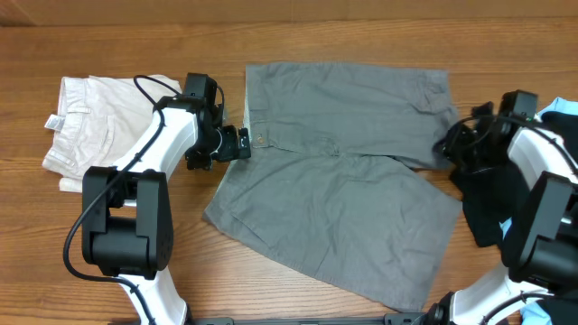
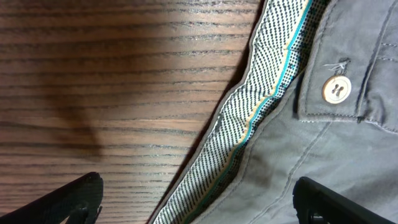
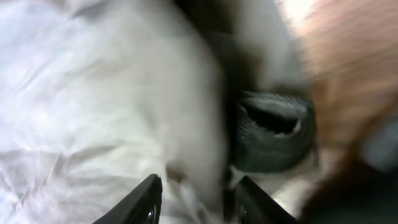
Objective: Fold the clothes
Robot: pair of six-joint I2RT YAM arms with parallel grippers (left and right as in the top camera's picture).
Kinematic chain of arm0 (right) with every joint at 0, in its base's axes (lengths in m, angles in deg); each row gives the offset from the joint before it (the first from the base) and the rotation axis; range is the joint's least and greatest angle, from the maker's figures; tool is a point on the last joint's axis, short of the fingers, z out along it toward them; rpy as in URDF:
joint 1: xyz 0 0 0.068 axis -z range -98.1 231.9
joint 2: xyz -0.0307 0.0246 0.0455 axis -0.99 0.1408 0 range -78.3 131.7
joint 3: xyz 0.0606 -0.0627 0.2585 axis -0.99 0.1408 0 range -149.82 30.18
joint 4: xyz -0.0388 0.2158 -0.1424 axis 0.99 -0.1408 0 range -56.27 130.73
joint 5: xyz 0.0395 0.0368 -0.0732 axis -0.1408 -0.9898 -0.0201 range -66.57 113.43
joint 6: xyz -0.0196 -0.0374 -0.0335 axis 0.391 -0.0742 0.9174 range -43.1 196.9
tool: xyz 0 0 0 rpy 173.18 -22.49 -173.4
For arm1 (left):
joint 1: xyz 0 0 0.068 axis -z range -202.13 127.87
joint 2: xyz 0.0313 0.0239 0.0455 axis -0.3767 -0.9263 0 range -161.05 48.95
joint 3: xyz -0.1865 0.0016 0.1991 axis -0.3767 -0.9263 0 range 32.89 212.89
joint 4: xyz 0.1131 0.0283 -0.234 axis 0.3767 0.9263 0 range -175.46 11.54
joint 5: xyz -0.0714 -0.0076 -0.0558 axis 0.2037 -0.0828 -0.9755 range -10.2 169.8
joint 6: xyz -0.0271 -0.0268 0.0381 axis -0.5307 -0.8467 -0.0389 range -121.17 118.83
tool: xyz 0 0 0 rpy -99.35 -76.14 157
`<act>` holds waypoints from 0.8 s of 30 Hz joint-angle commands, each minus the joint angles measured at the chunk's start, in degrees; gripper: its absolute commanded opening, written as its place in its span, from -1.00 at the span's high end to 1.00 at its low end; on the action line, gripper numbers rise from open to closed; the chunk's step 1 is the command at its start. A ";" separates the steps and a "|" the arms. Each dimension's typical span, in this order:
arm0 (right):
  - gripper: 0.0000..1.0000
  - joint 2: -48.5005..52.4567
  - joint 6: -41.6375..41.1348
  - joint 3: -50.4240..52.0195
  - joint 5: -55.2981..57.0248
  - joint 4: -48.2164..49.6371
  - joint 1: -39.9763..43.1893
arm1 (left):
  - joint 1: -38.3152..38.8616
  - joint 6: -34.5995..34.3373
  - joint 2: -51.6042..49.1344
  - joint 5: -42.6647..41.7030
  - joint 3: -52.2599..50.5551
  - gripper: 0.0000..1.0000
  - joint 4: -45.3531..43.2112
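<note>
The mid-grey shorts (image 1: 343, 181) lie spread across the middle of the table, waistband to the left and legs to the right. My left gripper (image 1: 237, 144) is at the waistband by the button (image 2: 336, 88). It is open wide (image 2: 199, 205), with one finger over the wood and the other over the grey cloth, and the patterned waistband lining (image 2: 261, 106) between them. My right gripper (image 1: 449, 144) is at the upper leg's hem. In the blurred right wrist view its fingers (image 3: 196, 202) are close together with a raised fold of the shorts (image 3: 93, 93) between them.
Off-white cream shorts (image 1: 95, 126) lie folded at the far left. A black garment with light-blue trim (image 1: 479, 212) lies under my right arm at the right edge. The wooden table (image 1: 361, 36) shows around the shorts.
</note>
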 commanded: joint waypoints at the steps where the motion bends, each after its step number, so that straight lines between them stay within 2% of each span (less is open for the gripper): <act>1: 0.22 -0.31 4.87 2.08 -4.87 1.38 -1.11 | 0.11 1.09 -0.70 -0.70 0.81 -1.00 -0.11; 2: 0.30 -0.31 4.87 2.25 -4.44 1.25 -1.11 | 0.11 1.09 -0.70 -0.70 0.81 -1.00 -0.02; 3: 0.47 -0.31 4.83 2.29 -3.87 0.94 -1.11 | 0.11 1.09 -0.72 -0.70 0.81 -1.00 0.09; 4: 0.89 -0.31 4.61 2.29 -3.72 0.74 -1.09 | 0.11 1.11 -0.70 -0.70 0.81 -1.00 0.20; 5: 0.92 -0.33 4.66 2.29 -4.35 0.59 -0.92 | 0.11 1.11 -0.70 -0.70 0.81 -1.00 0.24; 10: 0.92 -0.59 4.68 -1.77 -10.86 -3.78 1.14 | 0.11 1.11 -0.72 -0.70 0.81 -1.00 0.37; 12: 0.93 -0.61 4.66 -5.33 -15.56 -8.96 2.56 | 0.11 1.14 -0.70 -0.68 0.81 -1.00 0.63; 14: 0.92 -0.61 4.63 -9.09 -15.65 -15.34 3.96 | 0.11 1.46 -0.70 -0.68 0.81 -1.00 0.72; 16: 0.92 -0.61 3.76 -11.15 -12.94 -19.12 5.01 | 0.11 1.53 -0.70 -0.68 0.81 -1.00 0.70; 18: 0.29 -0.61 0.00 -11.72 -5.70 -20.92 6.01 | 0.11 1.53 -0.70 -0.70 0.81 -1.00 0.68; 22: 0.24 -0.61 -9.73 -11.54 10.40 -22.84 7.45 | 0.11 1.60 -0.70 -0.68 0.83 -1.00 0.68; 23: 0.26 -0.61 -9.77 -11.54 11.37 -22.86 7.63 | 0.11 2.12 -0.70 -0.70 0.83 -1.00 0.68; 24: 0.37 -0.61 -9.51 -11.54 10.95 -22.77 7.69 | 0.11 2.64 -0.70 -0.70 0.83 -1.00 0.68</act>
